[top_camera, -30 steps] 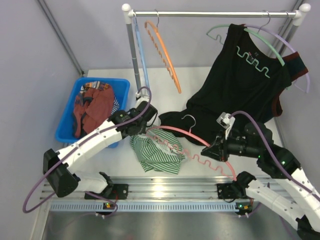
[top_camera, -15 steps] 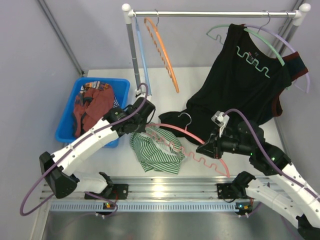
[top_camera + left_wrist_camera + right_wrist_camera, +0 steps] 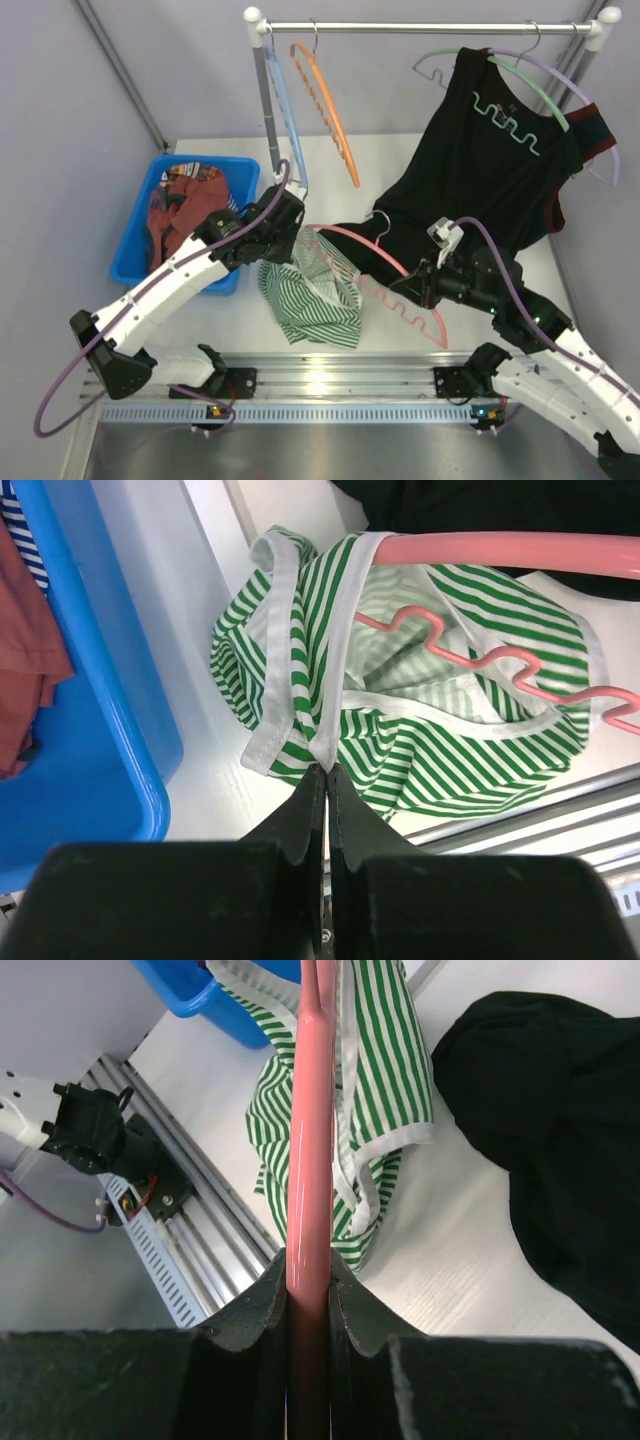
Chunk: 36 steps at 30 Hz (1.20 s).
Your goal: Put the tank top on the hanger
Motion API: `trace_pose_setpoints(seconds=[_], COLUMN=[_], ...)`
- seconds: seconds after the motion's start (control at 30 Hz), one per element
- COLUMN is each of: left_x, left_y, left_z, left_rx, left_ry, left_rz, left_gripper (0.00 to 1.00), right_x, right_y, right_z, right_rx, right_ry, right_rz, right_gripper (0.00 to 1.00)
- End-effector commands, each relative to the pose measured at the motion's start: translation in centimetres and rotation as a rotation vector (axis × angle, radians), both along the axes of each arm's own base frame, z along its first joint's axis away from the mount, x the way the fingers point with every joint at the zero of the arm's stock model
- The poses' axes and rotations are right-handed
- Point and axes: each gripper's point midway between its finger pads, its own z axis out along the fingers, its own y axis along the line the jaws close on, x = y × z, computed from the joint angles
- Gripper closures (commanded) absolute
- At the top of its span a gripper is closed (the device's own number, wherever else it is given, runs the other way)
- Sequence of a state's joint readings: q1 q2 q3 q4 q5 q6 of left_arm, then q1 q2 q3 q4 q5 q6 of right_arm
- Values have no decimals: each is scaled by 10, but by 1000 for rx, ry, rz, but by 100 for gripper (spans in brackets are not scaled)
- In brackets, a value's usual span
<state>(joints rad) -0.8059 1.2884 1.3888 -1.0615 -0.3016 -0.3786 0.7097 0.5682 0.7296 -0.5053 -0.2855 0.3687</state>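
The green and white striped tank top (image 3: 312, 302) lies bunched on the table between the arms. My left gripper (image 3: 291, 243) is shut on its white trim; in the left wrist view the trim is pinched at the fingertips (image 3: 326, 771) and the tank top (image 3: 460, 770) hangs from it. My right gripper (image 3: 408, 288) is shut on the pink hanger (image 3: 352, 242), and the bar (image 3: 310, 1110) runs straight out between the jaws. One end of the hanger (image 3: 500, 550) reaches into the lifted opening, its wavy arm over the stripes. The tank top (image 3: 385, 1060) drapes beside the bar.
A blue bin (image 3: 130, 268) holding red patterned cloth (image 3: 185, 215) stands at the left. A black garment (image 3: 480, 170) hangs from the rack (image 3: 420, 28) and pools on the table behind the hanger. An orange hanger (image 3: 330, 105) and a light blue hanger (image 3: 285, 120) hang there too.
My right gripper has carried the hanger leftward, its end going further into the tank top. My left gripper has drawn the trim up and back a little.
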Motion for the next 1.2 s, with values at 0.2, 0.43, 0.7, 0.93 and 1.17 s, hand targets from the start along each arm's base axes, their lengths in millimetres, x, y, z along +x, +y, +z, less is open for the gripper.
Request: trace_pose_setpoints(seconds=[0.2,0.43,0.7,0.93,1.17], left_x=[0,4,-6,-18,-21], left_y=[12,17,7,-4,-12], left_z=[45,58,62,64,66], left_rx=[-26,-8,-51,-95,-124], left_ry=[-87,-111,-81,-53,-66], left_rz=[15,34,-43,-120,-131], left_gripper=[100,100,100,100,100], right_x=[-23,-51,-34,-13,-15], right_y=[26,34,41,54,73], right_z=[46,45,43,51,47], right_rx=[144,146,149,144,108], right_ry=[-159,-169,-192,-249,-272], right_rz=[194,315,256,222,271], right_gripper=[100,100,100,100,100])
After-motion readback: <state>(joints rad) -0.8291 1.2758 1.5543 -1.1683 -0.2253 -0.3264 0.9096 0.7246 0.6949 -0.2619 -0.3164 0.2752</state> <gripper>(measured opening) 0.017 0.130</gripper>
